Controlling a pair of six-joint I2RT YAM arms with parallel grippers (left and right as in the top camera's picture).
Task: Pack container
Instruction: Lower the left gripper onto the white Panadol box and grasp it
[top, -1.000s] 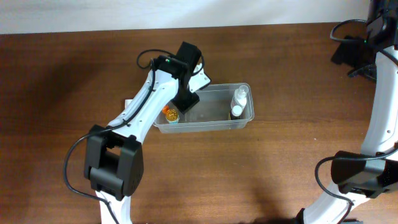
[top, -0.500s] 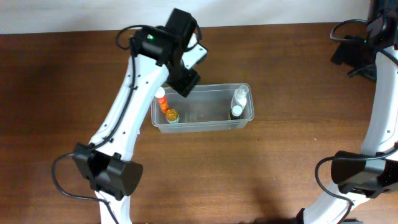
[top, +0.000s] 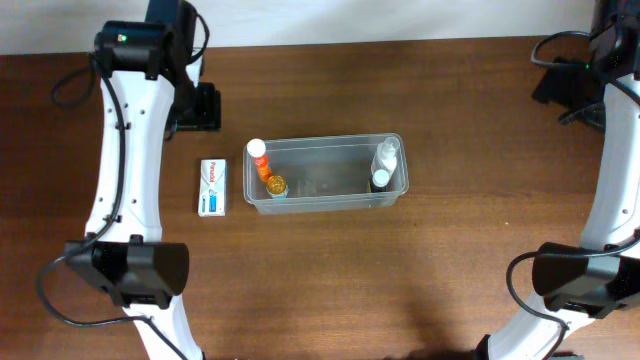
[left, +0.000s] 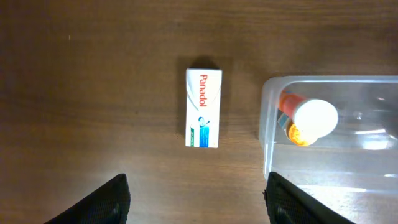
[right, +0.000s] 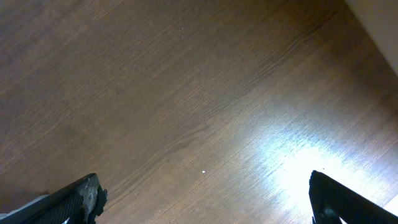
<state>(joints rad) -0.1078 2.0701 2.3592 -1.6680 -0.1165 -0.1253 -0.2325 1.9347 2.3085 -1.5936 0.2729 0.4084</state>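
We see two grippers, both spread wide and empty, over a brown table (top: 450, 260) that holds a clear container (top: 320, 205).

Our left gripper (left: 200, 202) hovers with its jaws far apart, holding nothing. Past its fingers a white Panadol box (left: 203, 107) lies flat, just beside the container's left end but apart from it. The container sits near the table's middle. It holds an orange bottle (left: 308, 115) with a white cap at that end and two white bottles (top: 384, 158) at the other. Our right gripper (right: 208, 202), also wide, hangs over bare wood.
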